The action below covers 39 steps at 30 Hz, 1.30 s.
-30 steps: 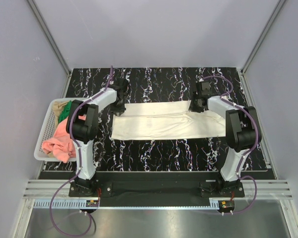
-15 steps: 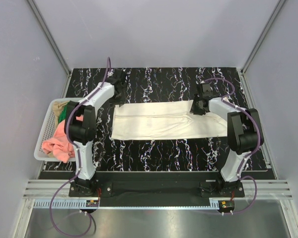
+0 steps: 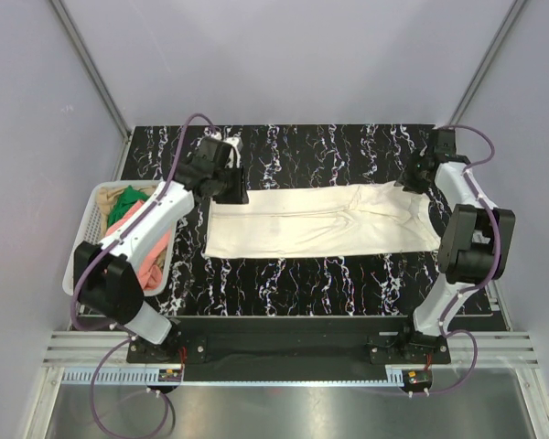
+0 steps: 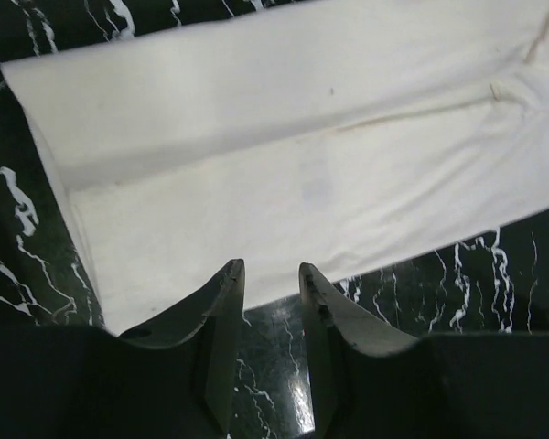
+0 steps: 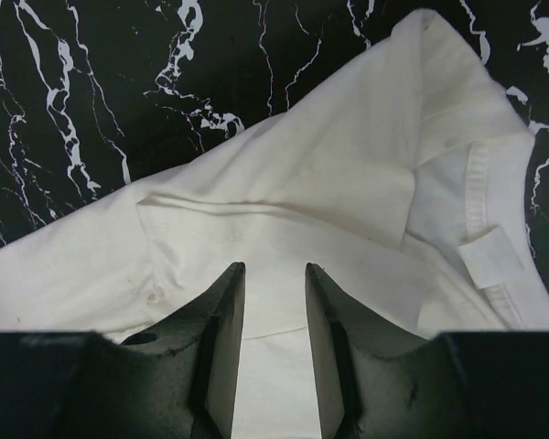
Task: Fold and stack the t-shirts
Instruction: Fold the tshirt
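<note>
A large cream-white t-shirt (image 3: 320,221) lies folded into a long strip across the black marble table (image 3: 320,151). My left gripper (image 3: 227,181) hovers over the strip's far left end, open and empty. In the left wrist view the gripper (image 4: 270,274) stands over the shirt's (image 4: 284,155) edge. My right gripper (image 3: 419,174) hovers over the strip's far right end, open and empty. In the right wrist view the gripper (image 5: 274,273) is above the collar end of the shirt (image 5: 329,183), with the neck label (image 5: 494,256) to its right.
A white mesh basket (image 3: 85,240) stands at the table's left edge, partly under my left arm. It holds a green shirt (image 3: 123,207), a salmon-pink one (image 3: 152,263) and a tan one (image 3: 132,192). Grey walls enclose the table.
My right gripper has moved from the shirt's far edge out to its right end. My left arm has swung its elbow down over the basket. The shirt's right end lies more spread.
</note>
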Each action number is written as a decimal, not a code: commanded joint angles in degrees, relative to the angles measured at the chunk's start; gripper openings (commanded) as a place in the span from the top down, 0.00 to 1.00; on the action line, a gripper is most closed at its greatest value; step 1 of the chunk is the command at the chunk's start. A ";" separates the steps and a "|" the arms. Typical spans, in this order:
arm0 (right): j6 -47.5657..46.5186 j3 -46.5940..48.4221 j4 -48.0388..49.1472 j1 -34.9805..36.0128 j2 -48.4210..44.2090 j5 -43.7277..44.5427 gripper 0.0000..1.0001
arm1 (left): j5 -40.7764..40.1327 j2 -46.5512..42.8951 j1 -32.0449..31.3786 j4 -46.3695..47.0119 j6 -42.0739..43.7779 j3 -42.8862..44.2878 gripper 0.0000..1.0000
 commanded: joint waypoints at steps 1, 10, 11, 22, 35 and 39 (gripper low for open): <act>-4.83 5.72 -5.35 0.13 3.49 -5.08 0.59 | 6.54 -4.01 -0.43 5.86 0.89 -5.92 0.64; -11.07 5.29 -2.90 0.04 6.40 -1.14 0.48 | 7.59 -5.16 -1.83 6.12 1.42 -6.90 0.64; -11.69 5.29 -2.72 -0.05 6.40 0.96 0.45 | 6.72 -5.51 -2.10 6.12 1.42 -6.99 0.63; -13.28 5.99 -6.94 -1.90 9.66 -8.77 0.37 | 4.78 -7.53 -2.19 6.12 1.33 -6.46 0.63; -9.68 -3.40 -7.20 -1.90 -1.59 -10.53 0.41 | 5.66 -9.55 -2.19 6.12 0.63 -6.29 0.63; -7.92 -6.75 -6.94 -1.63 -5.54 -13.34 0.43 | 5.74 -10.34 -2.19 6.12 0.45 -6.11 0.63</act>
